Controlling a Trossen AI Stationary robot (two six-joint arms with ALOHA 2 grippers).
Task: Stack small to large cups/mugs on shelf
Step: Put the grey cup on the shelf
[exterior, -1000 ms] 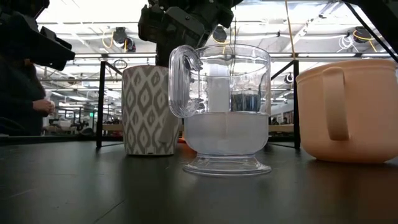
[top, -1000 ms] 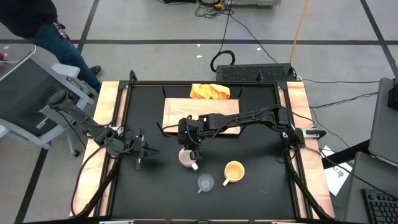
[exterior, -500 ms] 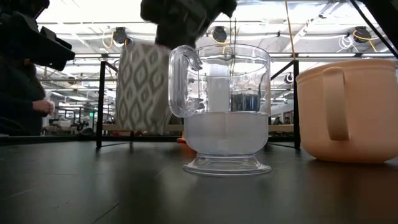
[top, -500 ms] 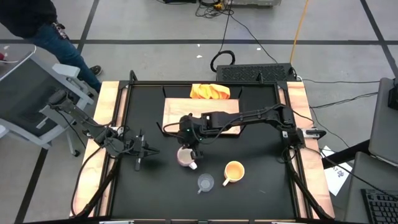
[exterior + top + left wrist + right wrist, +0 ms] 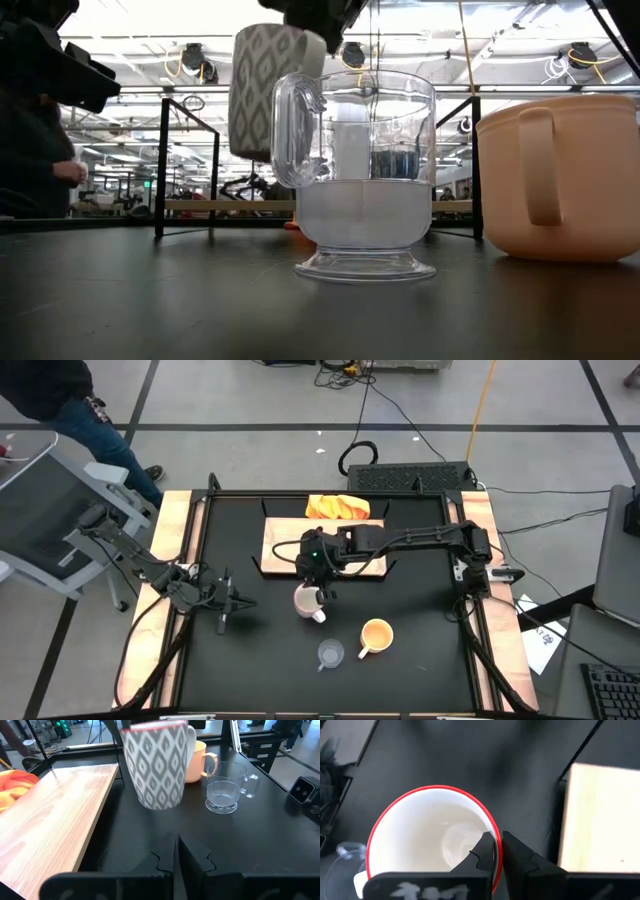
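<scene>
My right gripper is shut on the white mug, which has a grey diamond pattern and a red rim. The mug hangs in the air in the low view and in the left wrist view, just off the near edge of the light-wood shelf board. The clear glass cup and the orange-yellow mug stand on their bases on the black table, nearer the front. My left gripper waits shut at the table's left. My right gripper holds the white mug by its red rim, opposite the handle side. One finger is inside the mug and the other outside the wall. The fingers come from above, pointing down. The mug hangs roughly upright below them, lifted clear of the table.
An orange-yellow cloth lies at the board's far edge. A black frame rail and wooden side strips border the table. A person stands beyond the far left corner. Bare black table lies between my left gripper and the cups.
My right gripper has risen and moved toward the far right, toward the board, still shut on the white mug's rim. The mug, which stood on the table a second ago, is now lifted clear and hangs above the table. The glass cup and orange-yellow mug have stayed put.
</scene>
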